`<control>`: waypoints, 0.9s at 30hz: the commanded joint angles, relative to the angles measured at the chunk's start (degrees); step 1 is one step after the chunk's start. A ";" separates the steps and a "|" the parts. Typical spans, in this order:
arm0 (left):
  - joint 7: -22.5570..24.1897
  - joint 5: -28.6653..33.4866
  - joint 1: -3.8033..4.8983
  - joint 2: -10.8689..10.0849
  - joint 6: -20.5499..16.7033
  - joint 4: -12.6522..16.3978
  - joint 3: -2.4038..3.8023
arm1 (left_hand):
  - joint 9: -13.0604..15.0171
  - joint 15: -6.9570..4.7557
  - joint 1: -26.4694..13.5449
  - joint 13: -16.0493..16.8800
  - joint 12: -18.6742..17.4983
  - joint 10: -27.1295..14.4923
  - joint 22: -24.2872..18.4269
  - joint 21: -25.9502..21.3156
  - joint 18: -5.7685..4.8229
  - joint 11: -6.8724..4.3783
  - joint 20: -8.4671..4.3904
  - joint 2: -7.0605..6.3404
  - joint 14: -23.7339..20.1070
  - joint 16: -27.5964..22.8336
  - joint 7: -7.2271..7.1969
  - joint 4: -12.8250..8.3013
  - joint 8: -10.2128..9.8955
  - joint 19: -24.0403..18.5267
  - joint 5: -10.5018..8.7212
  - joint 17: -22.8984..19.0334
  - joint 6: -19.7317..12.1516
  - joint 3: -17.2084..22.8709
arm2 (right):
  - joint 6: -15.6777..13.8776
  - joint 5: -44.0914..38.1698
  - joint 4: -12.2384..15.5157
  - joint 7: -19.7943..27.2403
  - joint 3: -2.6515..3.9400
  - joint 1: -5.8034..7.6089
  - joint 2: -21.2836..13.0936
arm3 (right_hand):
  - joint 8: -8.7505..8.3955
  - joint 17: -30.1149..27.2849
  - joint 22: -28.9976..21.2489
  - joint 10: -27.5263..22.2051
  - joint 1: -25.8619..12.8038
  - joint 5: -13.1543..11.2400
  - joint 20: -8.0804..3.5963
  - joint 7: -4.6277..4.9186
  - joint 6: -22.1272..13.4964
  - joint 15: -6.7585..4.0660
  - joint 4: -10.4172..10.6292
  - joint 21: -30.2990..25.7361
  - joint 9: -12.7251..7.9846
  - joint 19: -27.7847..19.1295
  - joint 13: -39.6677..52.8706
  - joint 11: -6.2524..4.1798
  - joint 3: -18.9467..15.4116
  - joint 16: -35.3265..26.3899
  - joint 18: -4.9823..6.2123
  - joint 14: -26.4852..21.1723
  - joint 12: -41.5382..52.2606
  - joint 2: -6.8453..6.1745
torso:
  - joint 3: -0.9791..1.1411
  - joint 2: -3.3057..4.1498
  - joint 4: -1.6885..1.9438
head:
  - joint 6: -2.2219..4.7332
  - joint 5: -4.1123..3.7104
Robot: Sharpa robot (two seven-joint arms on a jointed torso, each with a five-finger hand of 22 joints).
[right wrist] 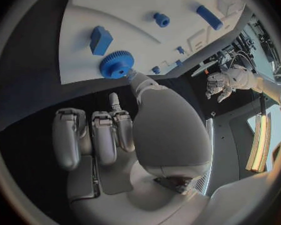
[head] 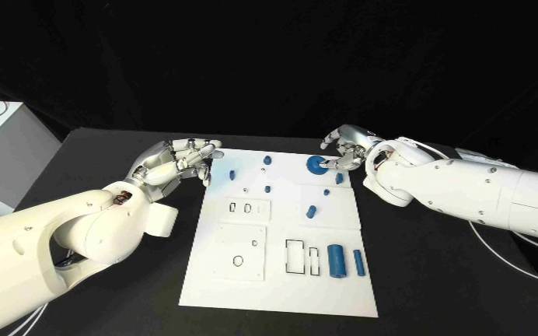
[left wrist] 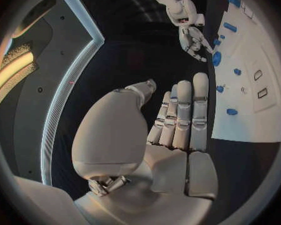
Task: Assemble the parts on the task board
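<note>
Black table (head: 426,274), toothed blue gear (right wrist: 117,64)

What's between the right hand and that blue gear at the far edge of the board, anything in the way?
Nothing visible. The right hand is right at the blue gear, one of its fingers reaching the gear's rim on the task board. The nearest small blue block sits beside the gear, clear of the hand.

Task board (head: 241,274) mid-table; gear (head: 317,165) at far edge — two cylinders (head: 337,260) near right corner.
</note>
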 commanded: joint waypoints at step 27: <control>0.20 0.24 0.11 0.09 1.56 0.06 0.05 | 0.11 0.06 0.15 -0.08 0.05 -0.44 0.13 0.40 0.89 0.03 0.11 0.76 -0.42 -0.35 -0.02 -0.21 -0.01 -0.49 0.24 -0.09 -0.52 0.56 | 6.72 -2.21 -1.47 -3.50 0.03 -0.83 2.34 | 1.58 15.03 11.94 6.05 2.42 3.69 0.87 -0.02 0.48 0.62 3.47 3.49 0.45 4.54 15.05 0.51 -2.51 1.26 -1.34 5.98 3.43 2.44 | -0.13 -0.03 0.14 | -0.91 0.20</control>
